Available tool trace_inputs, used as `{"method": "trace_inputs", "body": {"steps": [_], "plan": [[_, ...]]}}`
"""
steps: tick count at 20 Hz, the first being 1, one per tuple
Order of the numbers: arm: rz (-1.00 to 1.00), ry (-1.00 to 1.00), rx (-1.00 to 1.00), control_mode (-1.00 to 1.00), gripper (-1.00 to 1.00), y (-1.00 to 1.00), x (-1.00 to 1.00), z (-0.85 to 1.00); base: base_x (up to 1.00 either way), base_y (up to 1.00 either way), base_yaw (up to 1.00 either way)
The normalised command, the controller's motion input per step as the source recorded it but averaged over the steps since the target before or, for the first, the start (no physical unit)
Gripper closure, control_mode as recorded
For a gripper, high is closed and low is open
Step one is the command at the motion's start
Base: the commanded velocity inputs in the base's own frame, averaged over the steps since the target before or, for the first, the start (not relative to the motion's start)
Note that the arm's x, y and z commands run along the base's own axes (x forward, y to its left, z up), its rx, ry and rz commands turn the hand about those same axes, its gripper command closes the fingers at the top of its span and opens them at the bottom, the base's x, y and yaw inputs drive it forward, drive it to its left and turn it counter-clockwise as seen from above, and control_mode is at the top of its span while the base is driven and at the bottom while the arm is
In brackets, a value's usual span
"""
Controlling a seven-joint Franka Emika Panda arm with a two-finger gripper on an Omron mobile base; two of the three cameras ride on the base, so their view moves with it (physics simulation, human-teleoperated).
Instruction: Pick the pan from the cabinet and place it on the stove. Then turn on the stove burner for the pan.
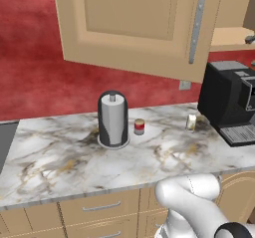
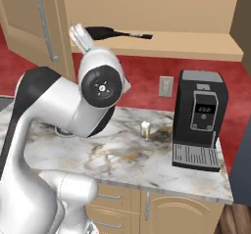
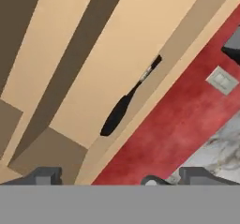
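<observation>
Your light tan wooden wall cabinet (image 2: 162,17) stands with its recessed-panel door (image 1: 134,25) swung wide, long grey bar handle at the free edge, above the white-and-gold veined marble counter (image 1: 64,157). On the counter, well below the shelf, sit a boxy black coffee machine (image 2: 198,120) and a steel paper-towel holder (image 1: 112,118); neither lies in your way. On the cabinet's bottom shelf lies the round black frying pan (image 2: 100,31), flat, its body toward the door side and its long thin black handle (image 2: 133,35) running along the shelf toward the coffee-machine side, a silver band just short of its black tip. In the hand view the pan (image 3: 117,113) lies ahead of and above the claw (image 3: 122,177), well apart from it, its long axis running slantwise across the frame. The claw's tips stand wide apart with nothing between them. Judge your approach on that axis: the claw would need to roll so the tips straddle the handle crosswise rather than lie along it.
</observation>
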Motion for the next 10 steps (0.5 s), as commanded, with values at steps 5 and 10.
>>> {"method": "trace_inputs", "body": {"steps": [5,10], "plan": [[0.31,0.21,0.31,-1.00,-1.00,0.23,0.61,-0.42,0.00,0.00,0.00],[0.25,0.12,0.23,-1.00,-1.00,0.28,0.50,-0.36,0.00,0.00,0.00]]}}
